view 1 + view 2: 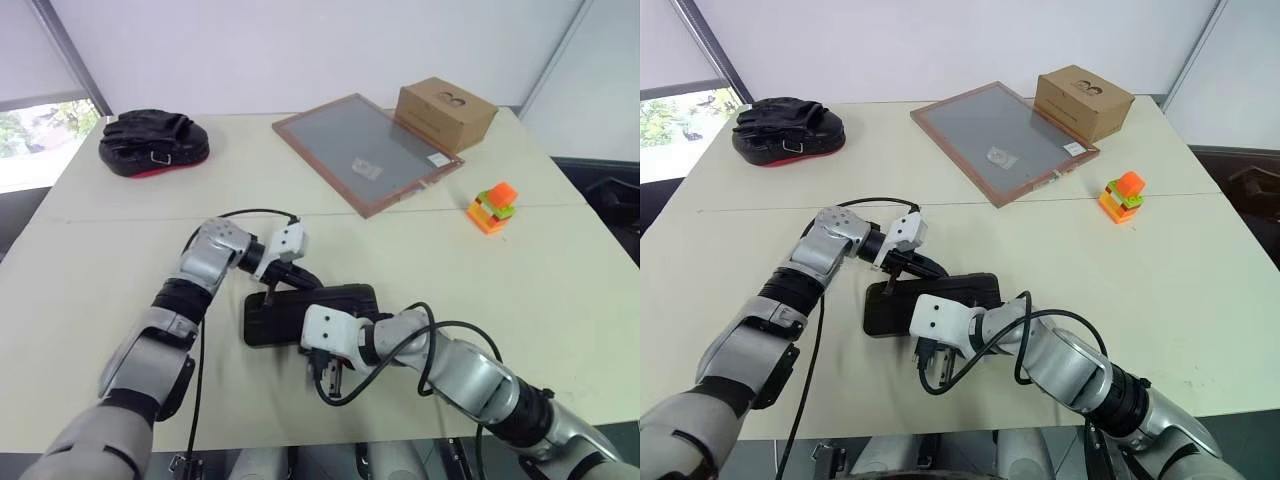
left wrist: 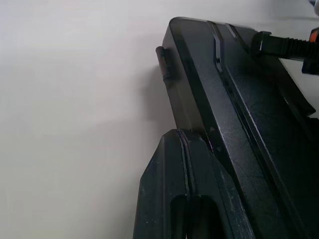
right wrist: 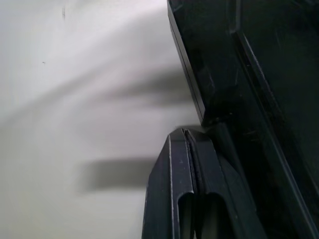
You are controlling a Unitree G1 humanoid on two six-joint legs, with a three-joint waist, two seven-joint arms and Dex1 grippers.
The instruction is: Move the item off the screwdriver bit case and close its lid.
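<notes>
The screwdriver bit case (image 1: 290,318) lies dark and flat at the middle of the table (image 1: 120,250), with nothing on top of it. Its black lid (image 2: 185,102) is folded down over the tray, and the small latch tab (image 2: 161,62) shows on its edge. The orange and green item (image 1: 492,206) stands on the table far off to the right. My left gripper (image 1: 305,278) is shut, its fingers (image 2: 169,199) resting at the case's far edge. At the case's near edge my right gripper (image 1: 318,362) is also shut, fingers (image 3: 174,199) beside the middle of that edge.
A framed grey board (image 1: 365,150) with a small clear bag on it lies at the back. A brown cardboard box (image 1: 445,112) stands at its right corner. A black padded mitt (image 1: 153,142) sits at the back left. Black cables loop from both wrists.
</notes>
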